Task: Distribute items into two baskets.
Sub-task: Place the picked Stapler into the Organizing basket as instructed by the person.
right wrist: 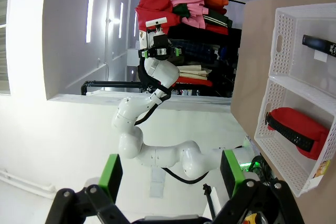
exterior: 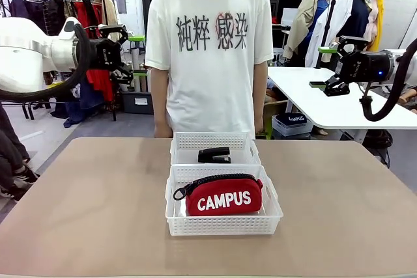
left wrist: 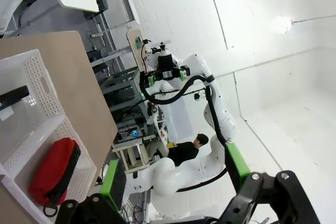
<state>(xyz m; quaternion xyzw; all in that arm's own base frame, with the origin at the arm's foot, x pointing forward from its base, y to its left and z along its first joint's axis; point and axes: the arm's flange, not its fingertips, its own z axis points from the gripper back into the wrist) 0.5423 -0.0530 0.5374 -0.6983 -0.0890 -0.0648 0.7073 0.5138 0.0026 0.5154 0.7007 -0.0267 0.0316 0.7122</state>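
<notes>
Left gripper [exterior: 135,56]: held high at the left of the front view, well above the table; jaws spread wide, nothing between the green pads. In its own wrist view the gripper [left wrist: 173,203] is seen with both fingers apart.
Right gripper [exterior: 324,66]: raised at the right, well clear of the table; jaws likewise wide apart and empty. The same is seen in its wrist view [right wrist: 170,195].
Pouch [exterior: 223,194]: standing upright inside the near basket [exterior: 221,224], its black zip along the top edge and the pull loop hanging toward the basket's left wall.
Stapler [exterior: 214,155]: lying inside the far basket [exterior: 212,140], near the wall shared with the near basket.
Baskets: set touching, one behind the other, at the middle of the table [exterior: 78,213]; one item is held in each.
Task state: judged complete or nearly so, since the two items are already split between the baskets.
Person [exterior: 210,50]: standing at the far edge, just behind the far basket, arms down.
Risk, descent: if either arm were lowered to the centre, a lattice wall could be caught by an open finger and a basket dragged or tipped.
Risk, regrasp: the pouch is soft and nearly fills its basket, so the rim could be pinched together with the fabric.
Risk, person: a reach to the far basket would be brought close to the person's body.
Writing, pouch: "CAMPUS" in white capitals.
Writing, shirt: four large dark characters across the chest.
Writing, background: a white logo on a dark pouch [exterior: 294,119] in a bin behind the table, too small to be read with certainty.
</notes>
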